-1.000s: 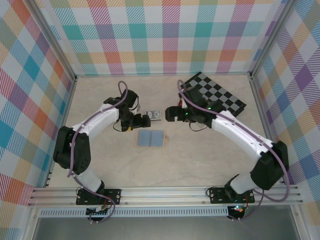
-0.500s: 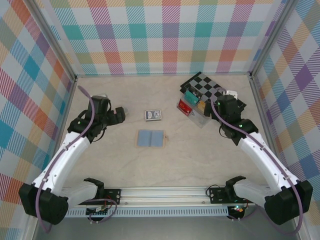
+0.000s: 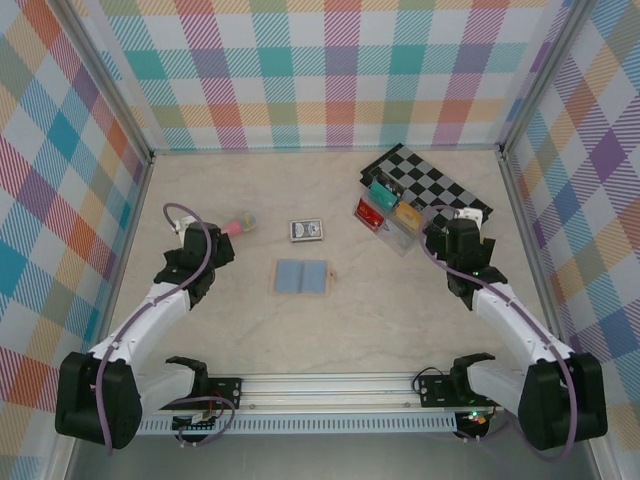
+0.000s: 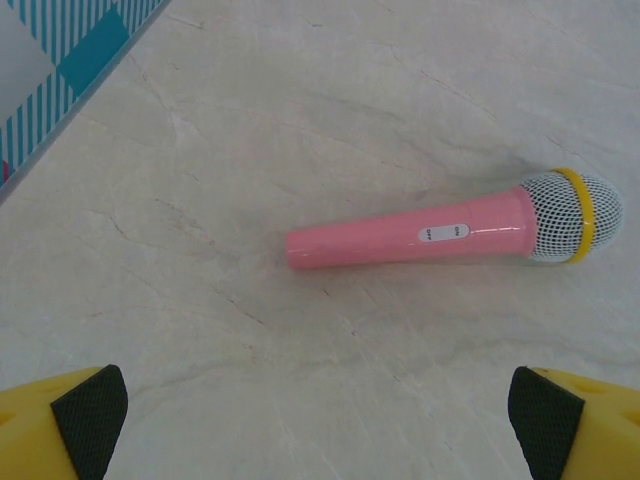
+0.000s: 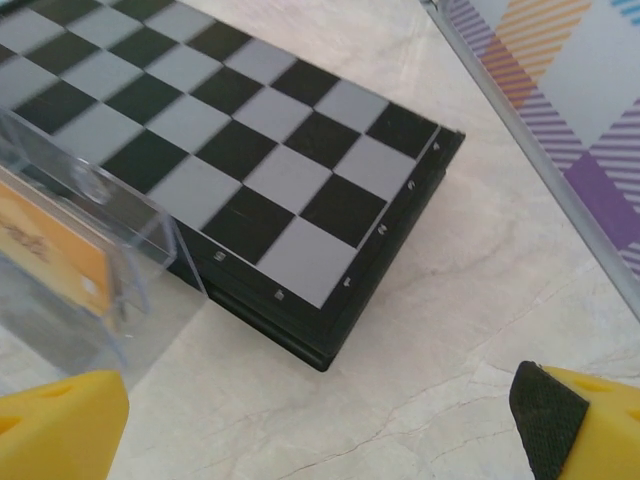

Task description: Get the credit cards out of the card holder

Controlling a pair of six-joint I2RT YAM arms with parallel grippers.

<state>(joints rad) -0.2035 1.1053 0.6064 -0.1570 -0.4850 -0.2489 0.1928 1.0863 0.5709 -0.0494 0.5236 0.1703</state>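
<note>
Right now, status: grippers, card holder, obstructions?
Left gripper, right gripper: jaws open, empty. Blue-grey folding card holder open flat. Dark card pack beyond it.

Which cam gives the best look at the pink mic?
Left wrist: the pink microphone lies whole and close on the table, with its mesh head, yellow band and switch sharp. Top external gives just a small pinkish speck left of the playing-card pack.

The pale table (image 3: 400, 310) bears the open card holder (image 3: 301, 277), a card pack (image 3: 306, 231), pink microphone (image 4: 440, 232), chessboard (image 3: 440, 190) and clear rack (image 3: 392, 215).
</note>
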